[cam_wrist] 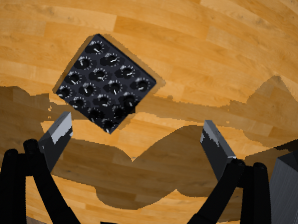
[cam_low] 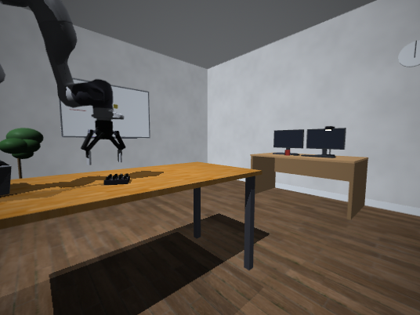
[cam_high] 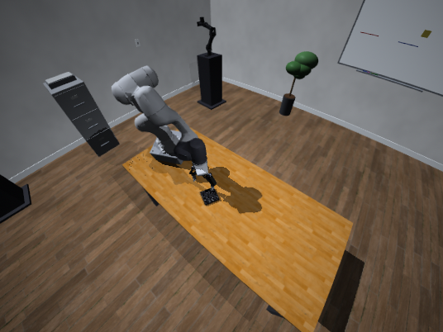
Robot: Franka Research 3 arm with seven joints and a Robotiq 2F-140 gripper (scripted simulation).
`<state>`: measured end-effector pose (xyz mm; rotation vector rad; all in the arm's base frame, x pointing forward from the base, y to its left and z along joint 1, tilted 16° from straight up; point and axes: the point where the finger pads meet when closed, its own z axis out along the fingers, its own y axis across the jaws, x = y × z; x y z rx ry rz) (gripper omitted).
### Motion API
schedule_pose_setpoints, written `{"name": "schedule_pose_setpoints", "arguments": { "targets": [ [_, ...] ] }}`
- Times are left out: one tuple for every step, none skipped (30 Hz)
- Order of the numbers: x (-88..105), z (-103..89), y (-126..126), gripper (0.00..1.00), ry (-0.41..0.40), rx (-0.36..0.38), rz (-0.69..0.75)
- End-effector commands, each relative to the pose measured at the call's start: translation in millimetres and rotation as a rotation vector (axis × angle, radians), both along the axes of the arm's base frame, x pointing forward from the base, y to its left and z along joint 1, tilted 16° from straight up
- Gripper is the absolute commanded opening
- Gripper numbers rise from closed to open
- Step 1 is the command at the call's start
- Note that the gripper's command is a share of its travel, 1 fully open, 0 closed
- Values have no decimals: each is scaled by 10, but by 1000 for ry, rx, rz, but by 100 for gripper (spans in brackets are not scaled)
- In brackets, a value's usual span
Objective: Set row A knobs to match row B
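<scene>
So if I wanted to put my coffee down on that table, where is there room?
The long stretch of table from the knob box to the far end, away from the arm, shows nothing standing on it. The crowded part is the end by the arm's base, with the open end effector above the box.

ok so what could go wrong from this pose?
1. The gripper hangs wide open above the knob box; its knobs sit packed close, so the fingers could bump a neighbour outside row A on descent.
2. In the wrist view the knob box shows skewed, with marks too small to read, so picking the wrong knob is possible.
3. The box looks small and light on the table; twisting might slide it.
</scene>
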<state>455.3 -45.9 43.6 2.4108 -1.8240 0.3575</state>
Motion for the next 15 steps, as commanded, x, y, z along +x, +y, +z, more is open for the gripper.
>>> {"name": "schedule_pose_setpoints", "arguments": {
  "targets": [
    [-3,15,-21,100,-42,4,-150],
    [-3,19,-27,100,-46,6,-166],
    [-3,23,-32,100,-50,8,-182],
    [-3,26,-38,100,-53,11,-197],
    [-3,30,-44,100,-57,13,-213],
    [-3,34,-50,100,-61,15,-228],
    [-3,37,-55,100,-64,17,-244],
    [-3,41,-61,100,-68,19,-259],
    [-3,41,-61,100,-68,19,-259],
    [-3,41,-61,100,-68,19,-259],
    [-3,51,-77,100,-78,25,-300],
    [-3,54,-82,100,-81,27,-315],
    [-3,58,-88,100,-85,29,-330],
    [-3,62,-93,100,-88,32,-345],
    [-3,66,-99,100,-92,34,-361]
  ]
}}
